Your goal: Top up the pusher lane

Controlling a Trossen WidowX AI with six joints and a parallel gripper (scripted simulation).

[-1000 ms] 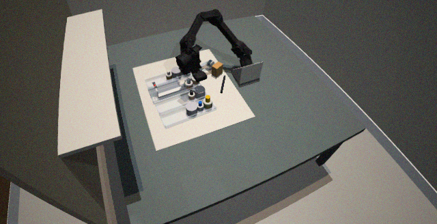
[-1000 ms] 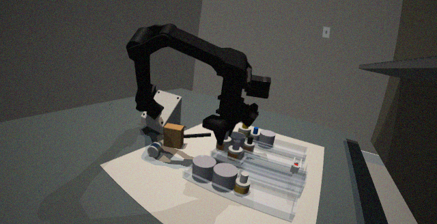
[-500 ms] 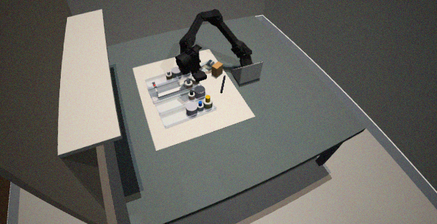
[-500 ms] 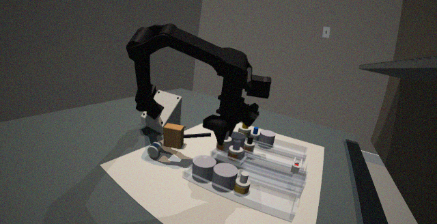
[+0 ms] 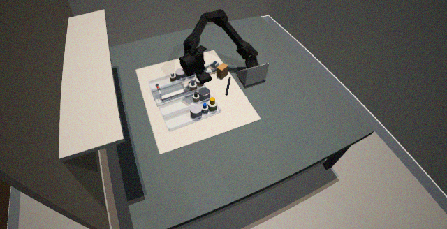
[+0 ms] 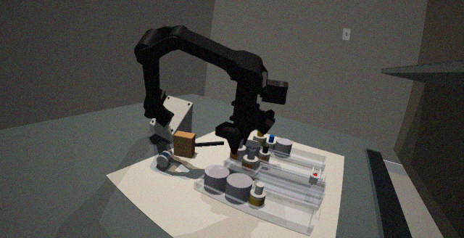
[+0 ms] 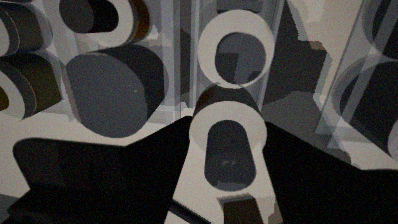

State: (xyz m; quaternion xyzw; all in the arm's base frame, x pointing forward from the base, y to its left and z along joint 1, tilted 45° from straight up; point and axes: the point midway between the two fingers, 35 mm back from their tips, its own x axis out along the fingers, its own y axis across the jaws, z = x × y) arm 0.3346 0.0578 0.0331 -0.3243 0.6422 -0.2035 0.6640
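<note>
My gripper (image 5: 201,80) (image 6: 239,149) (image 7: 225,125) is shut on an amber jar with a white shoulder and grey cap (image 7: 230,160), held upright at the front end of the sprung lane. The matching jar (image 5: 193,85) (image 6: 250,162) (image 7: 236,25) stands in the lane right behind it; in the wrist view the two seem to touch. The pusher's red mark (image 5: 157,86) (image 6: 315,175) shows at the lane's rear. The pusher plate is mostly hidden behind the old jar. The front stop is hidden, and whether the held jar's base rests on the lane floor cannot be told.
Grey tubs (image 5: 204,93) (image 6: 238,187) (image 7: 112,92) and a black-capped jar (image 5: 195,97) (image 6: 264,153) stand in neighbouring lanes. An orange block (image 5: 222,71) (image 6: 184,144), a black pen (image 5: 228,86) (image 6: 210,144) and a lying grey-ended object (image 6: 164,160) are in front of the lanes.
</note>
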